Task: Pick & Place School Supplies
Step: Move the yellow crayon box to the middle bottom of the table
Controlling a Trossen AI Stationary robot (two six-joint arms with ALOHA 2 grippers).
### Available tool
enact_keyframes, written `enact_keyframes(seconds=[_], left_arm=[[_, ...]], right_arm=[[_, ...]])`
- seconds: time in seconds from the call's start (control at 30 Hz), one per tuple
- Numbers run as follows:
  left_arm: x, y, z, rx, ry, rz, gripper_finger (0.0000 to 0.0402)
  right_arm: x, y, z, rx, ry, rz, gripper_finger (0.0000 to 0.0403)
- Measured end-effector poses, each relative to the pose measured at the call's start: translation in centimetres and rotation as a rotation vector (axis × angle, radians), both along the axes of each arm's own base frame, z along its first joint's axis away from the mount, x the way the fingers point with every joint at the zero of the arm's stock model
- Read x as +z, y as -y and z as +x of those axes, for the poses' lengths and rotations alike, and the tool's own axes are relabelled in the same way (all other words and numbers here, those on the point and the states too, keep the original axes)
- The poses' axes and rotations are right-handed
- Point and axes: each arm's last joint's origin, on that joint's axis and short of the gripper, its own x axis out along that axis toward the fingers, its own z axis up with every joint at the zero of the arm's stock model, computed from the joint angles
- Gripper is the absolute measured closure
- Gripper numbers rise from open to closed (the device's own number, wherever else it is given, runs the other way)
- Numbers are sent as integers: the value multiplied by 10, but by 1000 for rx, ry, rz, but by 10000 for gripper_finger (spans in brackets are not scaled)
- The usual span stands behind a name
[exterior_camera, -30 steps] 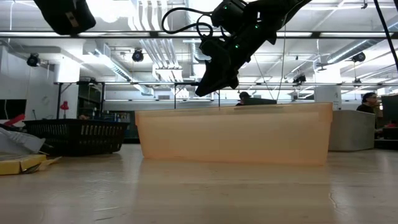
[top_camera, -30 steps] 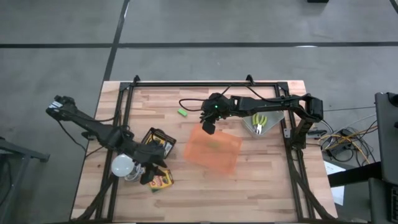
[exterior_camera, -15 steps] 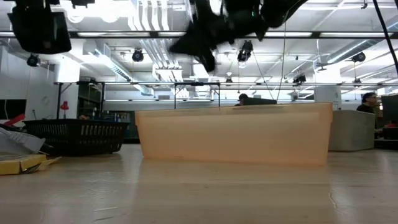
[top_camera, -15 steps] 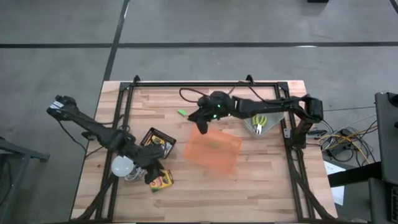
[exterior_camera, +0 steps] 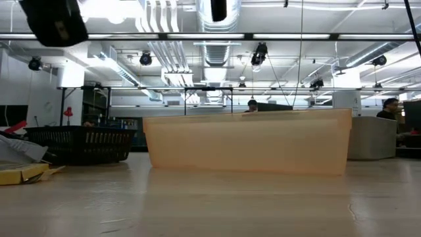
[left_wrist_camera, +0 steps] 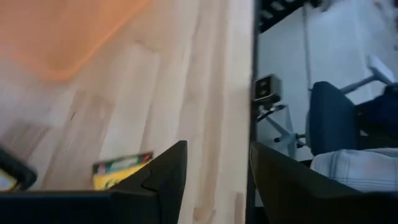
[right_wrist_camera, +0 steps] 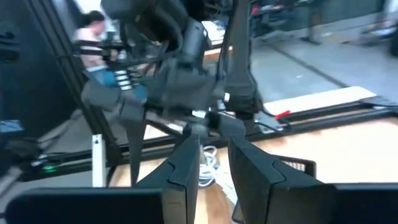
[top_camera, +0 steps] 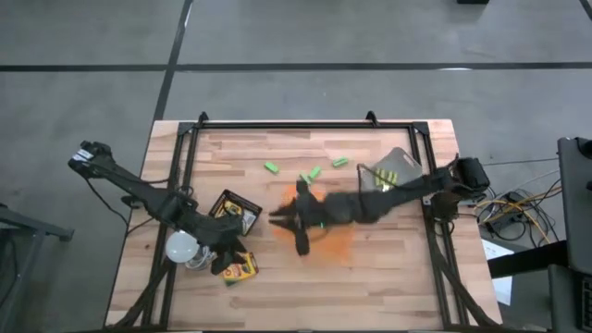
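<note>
Fingers of the right gripper (right_wrist_camera: 211,155) stand slightly apart, empty, over the orange tray (top_camera: 338,239); left gripper (left_wrist_camera: 214,168) likewise open.

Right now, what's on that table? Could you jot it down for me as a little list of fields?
table: wooden top, two dark arms
right gripper: over the orange tray, open, empty
left gripper: near the crayon box, open
green blocks: four loose
black basket: beside the left arm
white bulb: near the table's left edge
</note>
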Motion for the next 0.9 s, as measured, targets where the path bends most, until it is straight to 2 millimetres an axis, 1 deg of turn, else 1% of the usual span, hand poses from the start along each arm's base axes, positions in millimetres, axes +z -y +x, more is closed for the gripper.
enact_keyframes(seconds=[0.1, 0.2, 0.27, 0.33, 0.4, 0.47, 0.57, 0.63, 0.77, 0.8, 0.9], left_arm=[[6, -2, -4, -25, 45, 14, 220], [10, -5, -9, -36, 75, 14, 220], [13, -7, -13, -37, 91, 9, 220], [12, -8, -16, -44, 70, 13, 220], [9, -9, -19, -82, 12, 7, 220], [1, -8, -22, -124, -72, 11, 220], [-19, -4, -21, -172, -154, 17, 220], [-32, 1, -16, -218, -132, 47, 220], [-56, 10, -6, -395, -1, 199, 220], [-61, 11, -5, -415, 16, 232, 220], [-75, 10, -4, -386, -31, 285, 220]], right_arm=[[0, -36, -12, -73, 7, -19, 328], [0, -72, -27, -149, 15, 9, 333], [-4, -90, -36, -201, 15, 21, 335], [-10, -103, -41, -257, 12, 18, 334], [-12, -108, -45, -312, 18, 12, 331], [-11, -110, -46, -348, 32, 24, 328], [-12, -109, -46, -353, 35, 36, 324], [-12, -108, -45, -358, 31, 31, 321], [-14, -105, -44, -364, 11, 7, 318], [-15, -105, -43, -364, 8, -4, 318], [-15, -104, -43, -364, 4, -14, 321]])
